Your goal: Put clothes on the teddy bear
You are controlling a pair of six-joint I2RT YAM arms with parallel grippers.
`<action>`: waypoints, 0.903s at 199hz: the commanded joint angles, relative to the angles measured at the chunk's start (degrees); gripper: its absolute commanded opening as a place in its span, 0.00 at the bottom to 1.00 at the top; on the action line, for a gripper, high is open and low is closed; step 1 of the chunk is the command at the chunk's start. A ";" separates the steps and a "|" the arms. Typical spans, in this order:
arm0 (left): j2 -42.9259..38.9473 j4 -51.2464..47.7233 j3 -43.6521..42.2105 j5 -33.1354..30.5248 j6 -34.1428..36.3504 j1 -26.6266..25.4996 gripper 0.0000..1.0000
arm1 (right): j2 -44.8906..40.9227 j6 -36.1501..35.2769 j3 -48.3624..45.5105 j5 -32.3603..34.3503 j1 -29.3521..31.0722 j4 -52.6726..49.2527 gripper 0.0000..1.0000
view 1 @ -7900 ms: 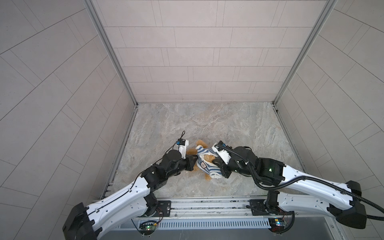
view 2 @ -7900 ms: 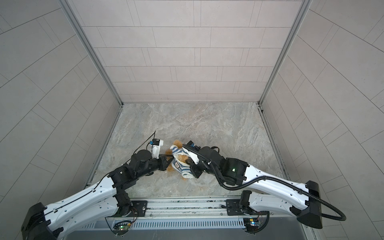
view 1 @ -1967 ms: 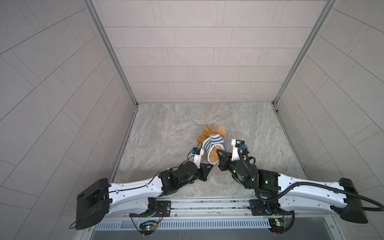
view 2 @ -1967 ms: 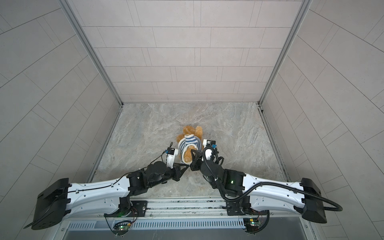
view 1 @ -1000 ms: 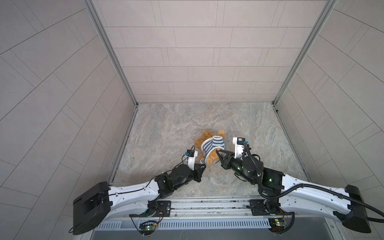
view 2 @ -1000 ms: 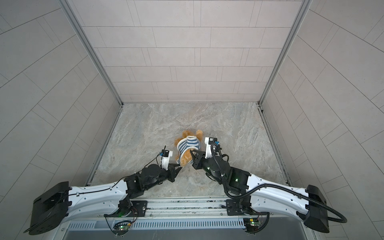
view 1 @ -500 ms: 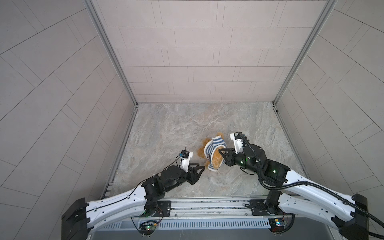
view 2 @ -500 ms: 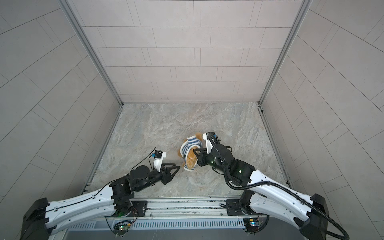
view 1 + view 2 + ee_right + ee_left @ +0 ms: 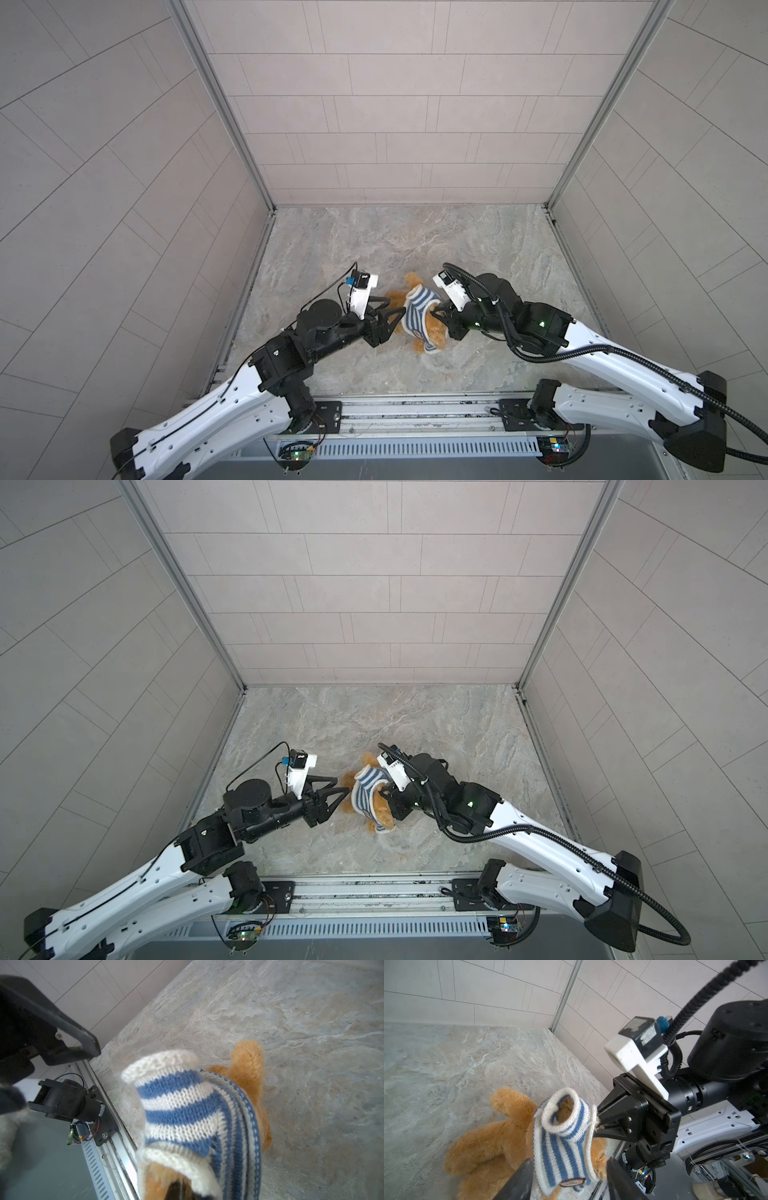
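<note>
Two grippers meet at lower centre: my right gripper (image 9: pixel 439 310) is clamped on the striped shirt (image 9: pixel 415 309), steadying the teddy bear (image 9: pixel 434 334); my left gripper (image 9: pixel 395 304) gapes empty, probably to regrasp.

The bear (image 9: pixel 435 333) is golden-brown. Its knitted shirt (image 9: pixel 417 311) has blue and white stripes, plain white hems and a small brown badge (image 9: pixel 572 1182). The floor (image 9: pixel 415 237) is marbled grey-beige and the walls (image 9: pixel 395 104) are pale grey tile. The arms (image 9: pixel 232 399) are white with black joints. The left gripper (image 9: pixel 395 304) and right gripper (image 9: pixel 598 1124) are black.
</note>
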 commanded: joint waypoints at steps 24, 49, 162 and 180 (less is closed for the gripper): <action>7.42 -4.37 6.54 6.27 3.26 2.72 0.61 | 0.49 -9.33 2.59 0.44 2.57 -0.01 0.00; 10.84 -3.63 8.66 7.74 3.03 3.67 0.55 | 1.06 -11.48 3.27 0.36 2.94 -0.07 0.00; 12.08 1.73 6.06 14.37 -5.28 12.54 0.00 | 1.87 -17.87 5.71 3.96 5.84 -4.70 0.00; 12.35 0.02 6.19 13.82 -5.56 14.63 0.00 | 2.73 -19.74 7.07 5.39 8.30 -6.36 0.00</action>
